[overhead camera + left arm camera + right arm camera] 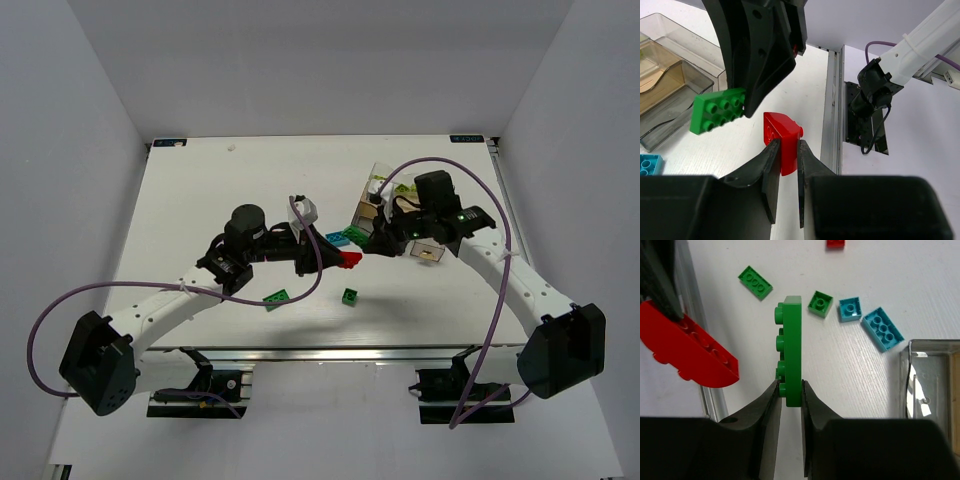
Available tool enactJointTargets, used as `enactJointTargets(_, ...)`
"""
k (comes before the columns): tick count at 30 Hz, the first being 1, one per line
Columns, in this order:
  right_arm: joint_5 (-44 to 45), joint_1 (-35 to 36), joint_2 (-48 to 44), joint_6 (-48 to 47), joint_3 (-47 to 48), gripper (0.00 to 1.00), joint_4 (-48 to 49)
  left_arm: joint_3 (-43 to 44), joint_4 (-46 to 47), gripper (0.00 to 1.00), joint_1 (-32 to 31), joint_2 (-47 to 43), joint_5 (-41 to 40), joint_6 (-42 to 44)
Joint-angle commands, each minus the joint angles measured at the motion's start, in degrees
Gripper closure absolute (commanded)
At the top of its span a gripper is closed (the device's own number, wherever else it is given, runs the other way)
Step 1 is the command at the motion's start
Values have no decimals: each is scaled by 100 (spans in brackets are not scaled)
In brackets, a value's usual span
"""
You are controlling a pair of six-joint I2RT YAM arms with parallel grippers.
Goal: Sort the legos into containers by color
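Left hand [787, 146]: clenched. A curved red brick [782, 131] is being gripped between its two fingers, at the lower centre of the left wrist view.
Red brick, other views: it is being shown just right of centre in the top view. In the right wrist view it is being shown large at the left edge, with its rounded side turned down.
Right hand [789, 386]: clenched. A green brick [791, 340] is being grasped by its lower end and held on edge, with its studs facing the left of the frame.
Green brick, left wrist view: it is being shown left of centre, studs toward the camera, just beside the red brick but apart from it.
Contact with table [200, 190]: neither held brick is touching the surface.
Loose legos, right wrist view: a flat green piece [755, 282], a small green piece [820, 303], a small cyan piece [850, 309] and a longer cyan piece [883, 328] are lying in a row across the upper frame. A second red piece [835, 243] is being cut off by the top edge.
Containers [695, 47]: clear tinted boxes are being shown clustered at the upper left of the left wrist view. One box corner [925, 347] is being shown at the right edge of the right wrist view. Their contents cannot be made out.
Cyan piece, left wrist view: one is lying at the lower left edge, near the boxes.
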Motion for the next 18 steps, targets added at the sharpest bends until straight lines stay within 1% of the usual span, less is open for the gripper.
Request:
enactJointTargets(1,316,-91,47,322,54,100,373,78,154,100,47,29,88,108)
enactJointTargets(7,660,-442,205,911,326,100,681,218,242,100,99,274,150,161)
enactJointTargets(14,599,-803,337,1026,573,100,708,517,496,100,99,837,238,266)
enactJointTargets(18,590,-943,285,1026,564,100,743,850,620,100,99,1441,325,388)
